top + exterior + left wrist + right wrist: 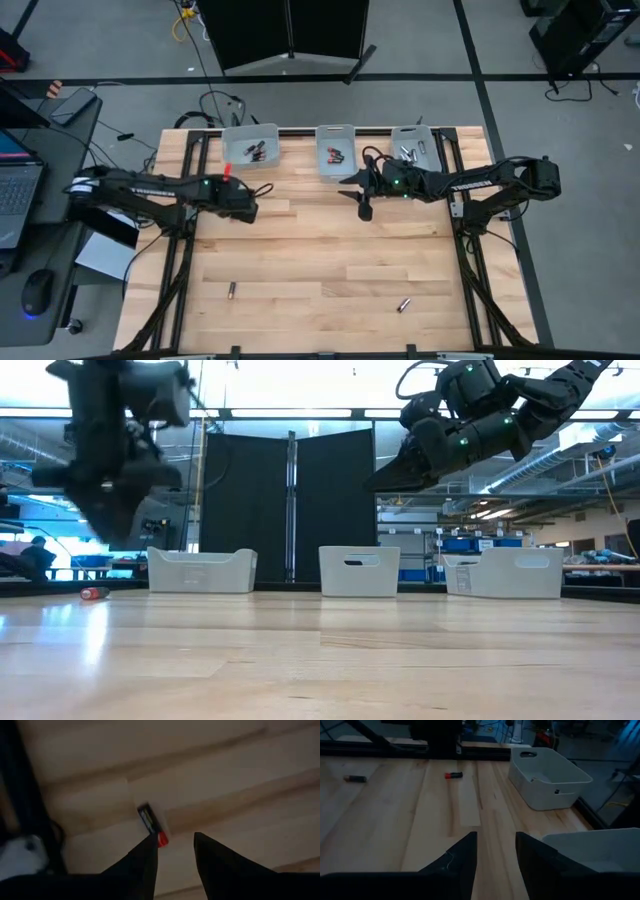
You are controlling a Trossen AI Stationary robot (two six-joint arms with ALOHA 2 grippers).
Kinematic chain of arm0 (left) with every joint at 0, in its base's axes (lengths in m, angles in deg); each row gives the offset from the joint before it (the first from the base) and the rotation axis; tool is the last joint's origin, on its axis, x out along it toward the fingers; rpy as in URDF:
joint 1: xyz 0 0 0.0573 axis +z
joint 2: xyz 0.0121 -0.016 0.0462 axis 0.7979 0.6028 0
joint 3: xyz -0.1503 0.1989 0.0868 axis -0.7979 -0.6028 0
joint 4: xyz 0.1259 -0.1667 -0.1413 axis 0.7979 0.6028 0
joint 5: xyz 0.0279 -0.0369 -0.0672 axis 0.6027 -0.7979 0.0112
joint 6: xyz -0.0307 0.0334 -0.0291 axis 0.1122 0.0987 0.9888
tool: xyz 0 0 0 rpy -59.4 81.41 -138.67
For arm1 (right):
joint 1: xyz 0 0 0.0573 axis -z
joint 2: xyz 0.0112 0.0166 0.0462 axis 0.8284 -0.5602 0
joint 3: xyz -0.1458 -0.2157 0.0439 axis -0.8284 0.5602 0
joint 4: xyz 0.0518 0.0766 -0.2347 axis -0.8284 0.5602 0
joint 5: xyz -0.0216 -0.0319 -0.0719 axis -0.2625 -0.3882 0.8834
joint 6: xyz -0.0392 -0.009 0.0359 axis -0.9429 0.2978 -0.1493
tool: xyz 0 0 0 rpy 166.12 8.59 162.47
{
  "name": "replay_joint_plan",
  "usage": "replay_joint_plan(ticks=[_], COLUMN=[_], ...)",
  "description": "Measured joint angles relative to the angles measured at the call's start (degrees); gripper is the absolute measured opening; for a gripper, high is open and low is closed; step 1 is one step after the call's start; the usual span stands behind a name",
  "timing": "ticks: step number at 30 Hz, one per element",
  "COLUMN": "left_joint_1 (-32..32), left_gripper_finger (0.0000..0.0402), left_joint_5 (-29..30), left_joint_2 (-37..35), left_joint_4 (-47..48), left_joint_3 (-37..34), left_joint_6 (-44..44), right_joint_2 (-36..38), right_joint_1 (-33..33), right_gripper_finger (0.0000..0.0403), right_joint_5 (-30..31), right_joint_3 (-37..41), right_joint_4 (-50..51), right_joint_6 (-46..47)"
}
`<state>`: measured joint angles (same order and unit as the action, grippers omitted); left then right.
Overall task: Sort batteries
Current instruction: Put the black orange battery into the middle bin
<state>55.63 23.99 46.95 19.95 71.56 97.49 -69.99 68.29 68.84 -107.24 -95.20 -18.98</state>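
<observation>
A black battery with a red end lies on the table just in front of the left bin; it also shows as the battery and the battery. My left gripper hovers open above and beside it, raised off the table as my left gripper. Two more batteries lie near the table's near edge, a dark battery and a silver battery. My right gripper is open in the air before the middle bin, touching nothing. Sorted batteries lie in all three bins.
Three translucent white bins stand in a row along the far edge, the third being the right bin. The wooden table has bare boards between the arms and the near edge. Black frame rails run down both sides.
</observation>
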Motion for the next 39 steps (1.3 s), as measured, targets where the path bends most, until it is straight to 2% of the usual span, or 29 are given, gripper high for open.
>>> replay_joint_plan(ticks=[3,7,13,19,28,31,37,39], left_joint_1=[0.3,0.4,1.8,1.8,1.8,1.8,2.1,2.1], left_gripper_finger=[0.0135,0.0135,0.0135,0.0135,0.0134,0.0119,0.0050,0.0042], left_joint_5=[-2.9,-3.8,-3.9,-4.5,-3.3,-2.3,-0.6,0.4], left_joint_2=[-0.8,-1.4,-1.4,-1.5,-1.2,-1.2,-1.2,-1.1], left_joint_4=[-4.4,-11.4,-11.9,-20.0,-19.6,-20.2,-21.8,-23.4], left_joint_3=[-4.9,-10.2,-15.1,-18.4,-18.4,-18.4,-18.5,-18.5], left_joint_6=[1.9,3.0,3.0,2.8,1.2,0.9,-2.8,-4.2], right_joint_2=[0.0,0.0,0.0,0.0,0.0,0.0,0.0,0.0], right_joint_1=[0.0,0.0,0.0,0.0,0.0,0.0,0.0,0.0], right_gripper_finger=[0.0145,0.0145,0.0145,0.0145,0.0145,0.0145,0.0144,0.0144], right_joint_5=[-0.5,-0.5,-0.5,-0.5,-0.5,-0.5,-0.5,-0.5], right_joint_3=[0.0,0.0,0.0,0.0,0.0,0.0,0.0,0.0], right_joint_4=[0.2,0.3,0.3,0.3,0.3,0.2,0.7,1.0], right_joint_6=[0.0,0.0,0.0,0.0,0.0,-0.1,-0.4,-0.5])
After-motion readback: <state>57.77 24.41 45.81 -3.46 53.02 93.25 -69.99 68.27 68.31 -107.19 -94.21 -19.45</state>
